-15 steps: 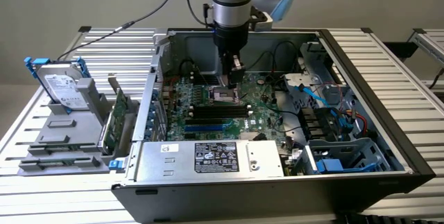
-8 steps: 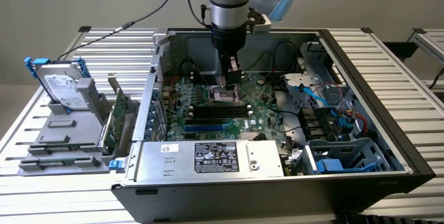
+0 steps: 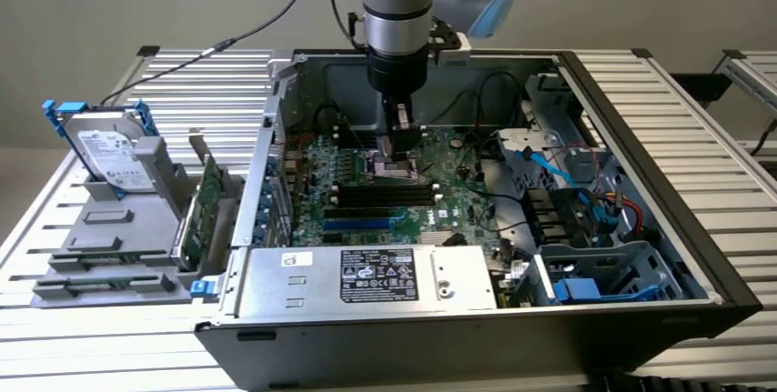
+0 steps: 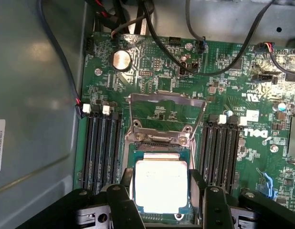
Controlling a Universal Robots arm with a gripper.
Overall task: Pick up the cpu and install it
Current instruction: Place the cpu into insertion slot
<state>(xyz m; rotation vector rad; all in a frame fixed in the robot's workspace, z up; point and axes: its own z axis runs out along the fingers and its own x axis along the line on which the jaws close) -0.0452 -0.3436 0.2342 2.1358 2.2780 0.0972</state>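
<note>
The gripper [image 4: 163, 190] pinches the cpu [image 4: 161, 183] by 2 opposite edges, the chip flat between the fingers [image 4: 121, 205] over the socket [image 4: 159, 141]. It is best kept level and square to the socket frame. Beyond the fingertips the load plate [image 4: 166, 97] stands open. DIMM slots [image 4: 102, 148] flank both fingers closely, leaving little sideways room.

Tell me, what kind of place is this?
Probably a robot workshop or lab for putting computers together: an open computer case lies on a slatted metal table, a robot arm reaches down over its Dell motherboard, and a hard drive waits in a grey holder beside it.
</note>
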